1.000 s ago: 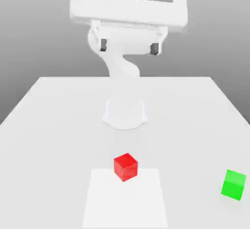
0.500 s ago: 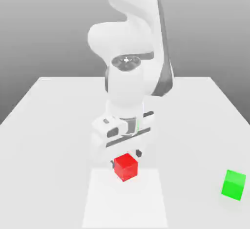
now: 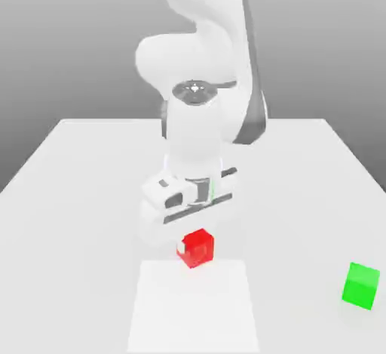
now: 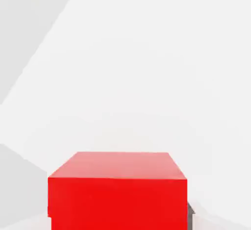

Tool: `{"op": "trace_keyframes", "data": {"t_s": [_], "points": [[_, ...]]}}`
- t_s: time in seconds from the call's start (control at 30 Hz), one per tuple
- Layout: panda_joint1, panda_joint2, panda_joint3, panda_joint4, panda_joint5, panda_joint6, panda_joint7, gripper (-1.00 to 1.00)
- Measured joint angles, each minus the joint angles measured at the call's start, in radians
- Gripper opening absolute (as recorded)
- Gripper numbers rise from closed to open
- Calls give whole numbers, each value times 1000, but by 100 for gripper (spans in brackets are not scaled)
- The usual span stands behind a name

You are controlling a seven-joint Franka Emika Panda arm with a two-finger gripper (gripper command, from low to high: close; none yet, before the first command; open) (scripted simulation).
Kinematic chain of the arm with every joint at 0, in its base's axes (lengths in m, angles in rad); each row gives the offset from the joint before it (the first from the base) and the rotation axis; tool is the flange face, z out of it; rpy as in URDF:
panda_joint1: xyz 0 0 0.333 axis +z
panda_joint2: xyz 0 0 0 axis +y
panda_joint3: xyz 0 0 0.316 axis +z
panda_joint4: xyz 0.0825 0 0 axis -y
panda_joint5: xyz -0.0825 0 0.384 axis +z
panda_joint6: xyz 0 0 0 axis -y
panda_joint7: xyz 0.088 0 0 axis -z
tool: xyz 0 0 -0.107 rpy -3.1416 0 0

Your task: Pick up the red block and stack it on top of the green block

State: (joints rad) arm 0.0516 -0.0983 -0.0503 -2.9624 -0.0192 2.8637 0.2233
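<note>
red block [image 3: 197,247] looked smooth and glossy, plain faces, plastic-like, flat saturated red up close [image 4: 117,190]. green block [image 3: 360,285] had the same smooth plain finish. desk [image 3: 68,194] was matt white, no texture. arm [image 3: 200,88] was smooth white with a soft sheen.

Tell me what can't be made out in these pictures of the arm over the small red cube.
- Fingers of the tool: in the exterior view the white hand body and the small glossy red cube cover them.
- Red cube's lower part: cut off by the hand view's edge.
- Whether the red cube rests on the white table or is lifted: neither view settles it.
</note>
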Motion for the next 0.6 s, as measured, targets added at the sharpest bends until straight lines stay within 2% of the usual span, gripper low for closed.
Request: {"op": "trace_keyframes", "data": {"t_s": [0.27,0.6], "points": [[146,45,120,162,69,-117,195,-100],[361,172,214,406,17,-235,583,-100]]}}
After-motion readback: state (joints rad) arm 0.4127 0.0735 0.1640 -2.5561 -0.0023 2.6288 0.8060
